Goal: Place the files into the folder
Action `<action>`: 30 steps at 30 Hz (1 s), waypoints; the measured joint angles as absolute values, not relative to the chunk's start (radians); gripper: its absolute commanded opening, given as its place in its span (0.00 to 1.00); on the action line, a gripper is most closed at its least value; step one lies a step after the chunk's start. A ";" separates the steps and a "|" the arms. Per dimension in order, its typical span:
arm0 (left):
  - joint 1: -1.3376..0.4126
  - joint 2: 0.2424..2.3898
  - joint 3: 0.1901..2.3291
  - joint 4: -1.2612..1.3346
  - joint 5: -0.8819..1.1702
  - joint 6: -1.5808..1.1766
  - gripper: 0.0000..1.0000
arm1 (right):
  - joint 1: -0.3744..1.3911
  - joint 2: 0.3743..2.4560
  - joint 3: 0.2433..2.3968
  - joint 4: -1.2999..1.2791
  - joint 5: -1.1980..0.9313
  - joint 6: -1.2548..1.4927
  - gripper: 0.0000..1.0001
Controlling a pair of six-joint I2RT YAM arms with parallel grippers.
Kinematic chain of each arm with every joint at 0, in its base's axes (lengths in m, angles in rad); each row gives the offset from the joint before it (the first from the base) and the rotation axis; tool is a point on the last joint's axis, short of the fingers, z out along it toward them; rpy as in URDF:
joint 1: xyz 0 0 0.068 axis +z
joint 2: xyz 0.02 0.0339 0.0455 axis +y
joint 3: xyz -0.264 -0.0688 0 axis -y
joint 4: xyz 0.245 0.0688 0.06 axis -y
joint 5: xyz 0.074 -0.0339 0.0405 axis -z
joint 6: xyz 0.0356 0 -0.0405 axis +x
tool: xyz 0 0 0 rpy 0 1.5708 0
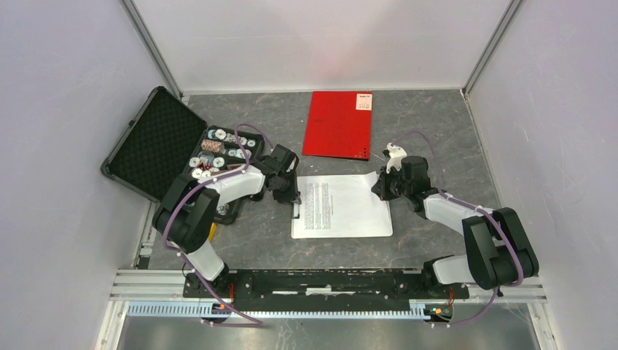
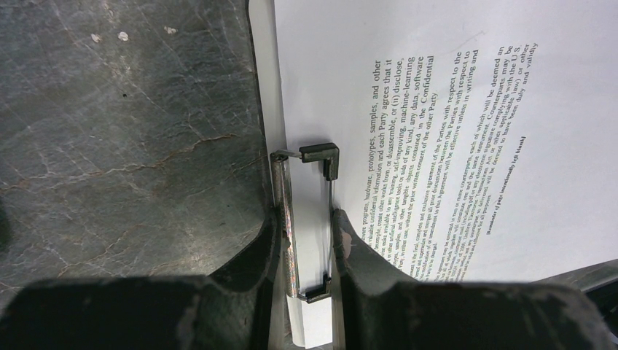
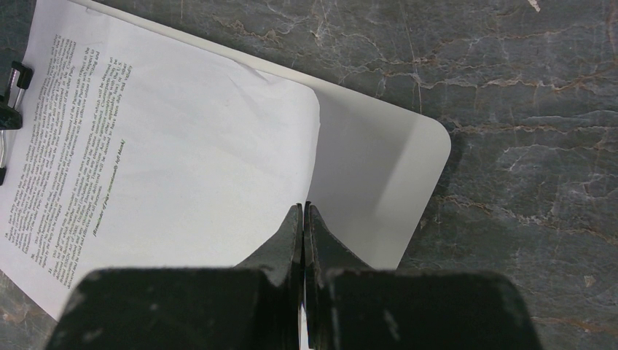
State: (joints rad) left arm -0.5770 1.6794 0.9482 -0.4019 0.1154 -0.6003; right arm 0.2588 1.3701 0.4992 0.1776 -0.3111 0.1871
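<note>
The files (image 1: pixel 339 204) are printed white sheets lying on a white clipboard (image 1: pixel 342 235) at the table's centre. My left gripper (image 2: pixel 307 217) is shut on the clipboard's metal clip (image 2: pixel 321 153) at the sheets' left end, one finger on each side of the wire. My right gripper (image 3: pixel 304 208) is shut on the right edge of the files (image 3: pixel 182 146), which is lifted slightly and casts a shadow on the bare clipboard (image 3: pixel 386 168). The red folder (image 1: pixel 337 124) lies closed at the back centre, apart from both grippers.
An open black foam-lined case (image 1: pixel 157 142) holding several spools and rolls sits at the back left, close behind my left arm. White walls enclose the grey marbled table (image 1: pixel 437 138) on three sides.
</note>
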 measured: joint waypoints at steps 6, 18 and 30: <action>-0.577 1.679 0.947 -0.398 0.117 -0.600 0.02 | 0.259 1.370 0.499 0.179 -0.310 0.196 0.00; -0.577 1.679 0.945 -0.390 0.120 -0.600 0.02 | 0.259 1.370 0.495 0.192 -0.304 0.221 0.21; -0.577 1.681 0.944 -0.382 0.126 -0.600 0.02 | 0.259 1.306 0.500 0.133 -0.252 0.230 0.48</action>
